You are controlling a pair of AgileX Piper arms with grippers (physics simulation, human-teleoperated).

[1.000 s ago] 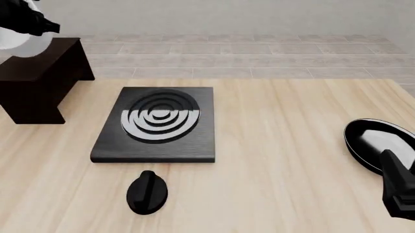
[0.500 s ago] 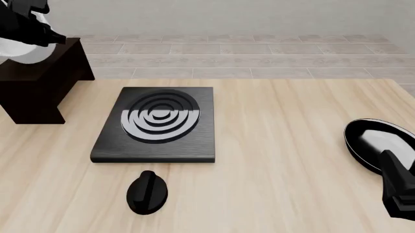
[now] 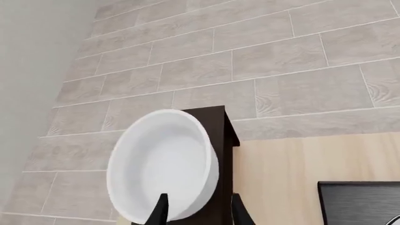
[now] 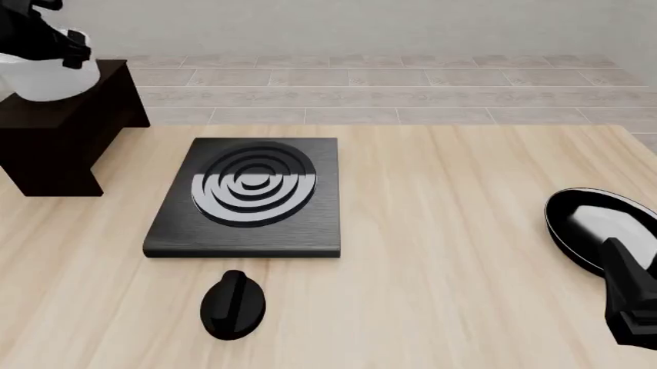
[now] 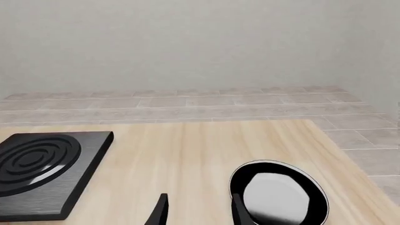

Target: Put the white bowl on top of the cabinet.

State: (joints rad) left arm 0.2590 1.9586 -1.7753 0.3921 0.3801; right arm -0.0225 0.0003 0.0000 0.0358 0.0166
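The white bowl [image 4: 46, 75] stands upright on the flat top of the dark cabinet [image 4: 72, 131] at the far left. In the left wrist view the bowl [image 3: 162, 166] sits on the cabinet [image 3: 222, 136], reaching over its outer edge. My left gripper [image 4: 64, 51] is just above the bowl. Its jaws [image 3: 200, 215] are spread wide on either side of the bowl's rim. My right gripper [image 4: 622, 257] is open and empty at the near right, by the plate; it also shows in the right wrist view [image 5: 198, 213].
A flat black stove slab [image 4: 246, 196] with rings lies left of the middle. A black knob [image 4: 233, 304] lies in front of it. A shallow black-rimmed plate [image 4: 601, 223] lies at the right edge. The tiled floor lies beyond the table's far edge.
The bowl has gone from tilted to upright and settled a little to the right on the cabinet top. My left gripper has shifted slightly. The right arm has not moved.
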